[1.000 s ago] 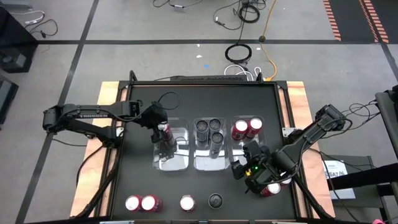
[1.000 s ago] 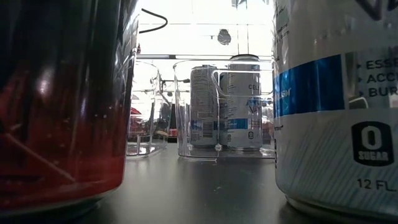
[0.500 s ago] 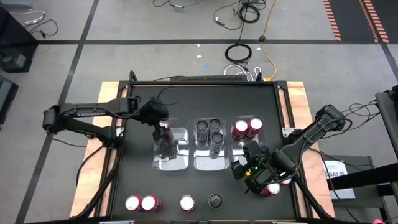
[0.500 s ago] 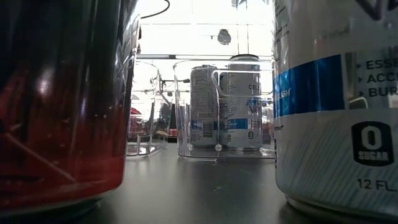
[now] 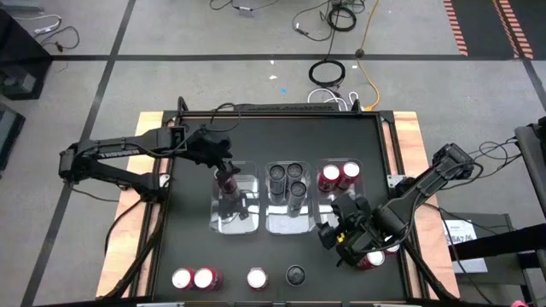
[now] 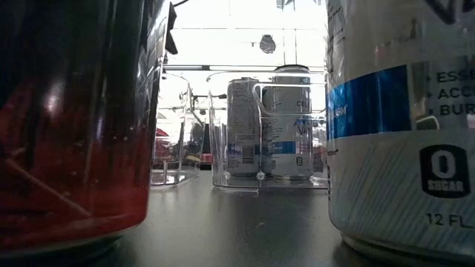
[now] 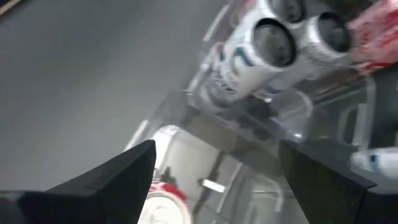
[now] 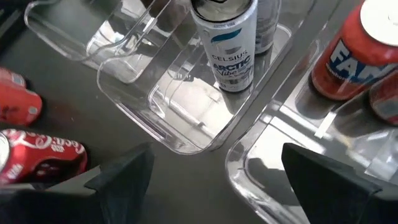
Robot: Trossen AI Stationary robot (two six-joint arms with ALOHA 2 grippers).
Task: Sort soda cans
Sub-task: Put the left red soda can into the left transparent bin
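My left gripper [image 5: 222, 165] [image 7: 214, 155] is open over the left clear bin [image 5: 235, 213]. A red can [image 5: 227, 181] [image 7: 165, 208] stands upright on that bin's floor, below and between the spread fingers, untouched. The middle bin [image 5: 288, 223] holds three grey-topped white cans [image 5: 287, 177] [image 8: 225, 37]. The right bin [image 5: 343, 194] holds two red cans [image 5: 339, 176] [image 8: 357, 53]. My right gripper [image 5: 333, 228] [image 8: 214, 155] is open above the table near the bins' near-right corner. Two red cans stand under the right arm.
Four cans stand along the near edge: two red [image 5: 194, 278], one silver-topped [image 5: 257, 277], one dark [image 5: 295, 275]. In the low view a red can [image 6: 74, 133] and a white-blue can [image 6: 401, 126] fill the foreground. Two red cans [image 8: 37, 155] stand beside the right gripper.
My left gripper has risen higher above the red can. The can stays upright in the left bin. The right arm has kept still.
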